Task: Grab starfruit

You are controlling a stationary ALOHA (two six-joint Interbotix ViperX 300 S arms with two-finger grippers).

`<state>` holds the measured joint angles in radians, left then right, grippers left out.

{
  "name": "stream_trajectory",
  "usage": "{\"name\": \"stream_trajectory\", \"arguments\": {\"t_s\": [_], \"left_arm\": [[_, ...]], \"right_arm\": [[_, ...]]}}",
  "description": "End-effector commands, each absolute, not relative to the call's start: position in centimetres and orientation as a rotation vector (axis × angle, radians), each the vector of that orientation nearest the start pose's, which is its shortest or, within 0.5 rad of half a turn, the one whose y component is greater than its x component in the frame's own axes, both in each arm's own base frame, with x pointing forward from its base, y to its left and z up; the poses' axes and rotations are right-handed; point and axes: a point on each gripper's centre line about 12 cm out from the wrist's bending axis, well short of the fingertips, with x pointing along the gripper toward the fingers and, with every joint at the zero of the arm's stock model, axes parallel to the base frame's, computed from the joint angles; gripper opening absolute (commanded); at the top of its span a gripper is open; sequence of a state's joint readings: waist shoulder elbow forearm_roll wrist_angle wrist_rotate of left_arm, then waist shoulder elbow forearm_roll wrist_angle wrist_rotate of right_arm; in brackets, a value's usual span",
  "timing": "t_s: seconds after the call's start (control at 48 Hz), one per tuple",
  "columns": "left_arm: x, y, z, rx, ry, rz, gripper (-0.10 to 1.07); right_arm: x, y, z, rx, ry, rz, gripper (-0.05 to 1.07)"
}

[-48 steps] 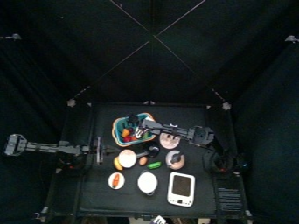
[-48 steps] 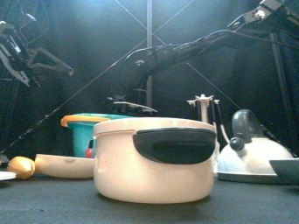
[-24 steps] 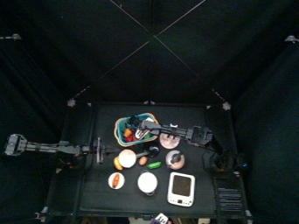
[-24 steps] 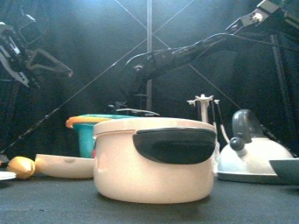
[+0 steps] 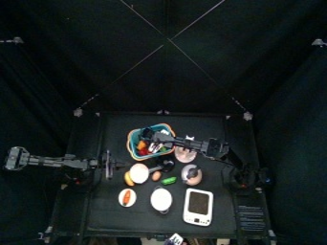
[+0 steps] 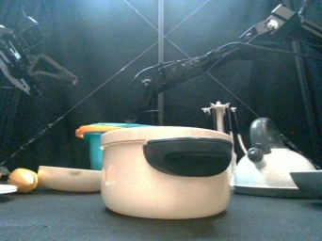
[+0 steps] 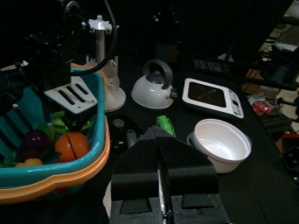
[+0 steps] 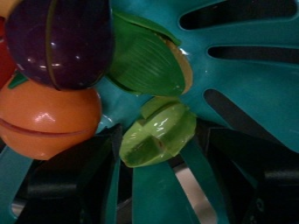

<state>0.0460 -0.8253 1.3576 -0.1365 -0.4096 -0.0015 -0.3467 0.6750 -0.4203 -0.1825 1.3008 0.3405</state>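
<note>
The starfruit, a light green ridged fruit, lies in the teal basket beside a purple fruit and an orange fruit. My right gripper is down inside the basket, and its jaws press the starfruit from both sides. In the top view the right arm reaches across from the right to the basket, with the gripper over it. My left gripper is shut and empty. It rests at the table's left side.
A cream pot stands at the front, with a white kettle to its right and the basket behind on the left. The left wrist view shows the kettle, a white bowl and a white scale.
My right arm's elbow has sunk a little in the front view while the wrist tipped down into the basket. The left arm has not moved.
</note>
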Motion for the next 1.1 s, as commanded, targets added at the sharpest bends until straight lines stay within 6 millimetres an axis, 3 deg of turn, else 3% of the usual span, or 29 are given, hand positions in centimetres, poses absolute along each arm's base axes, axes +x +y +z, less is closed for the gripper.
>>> {"name": "stream_trajectory", "arguments": {"t_s": [0.0, 0.208, 0.333, 0.75, 1.083], "left_arm": [[19.7, 1.6, 21.2, -0.124, 0.104, 0.109, -0.01], [19.7, 1.6, 21.1, -0.125, 0.107, 0.109, -0.01], [19.7, 1.6, 21.1, -0.124, 0.106, 0.109, -0.01], [19.7, 1.7, 21.1, -0.126, 0.107, 0.115, -0.01], [19.7, 1.8, 21.1, -0.128, 0.107, 0.119, -0.01]], "right_arm": [[49.2, -20.1, 14.9, 0.361, 1.440, -0.636, 0.89], [49.6, -20.2, 15.1, 0.359, 1.408, -0.632, 0.66], [49.9, -20.0, 15.8, 0.356, 1.389, -0.628, 0.58], [51.8, -18.5, 21.0, 0.278, 1.268, -0.615, 0.57], [51.7, -18.9, 25.6, 0.213, 1.162, -0.654, 0.57]]}}
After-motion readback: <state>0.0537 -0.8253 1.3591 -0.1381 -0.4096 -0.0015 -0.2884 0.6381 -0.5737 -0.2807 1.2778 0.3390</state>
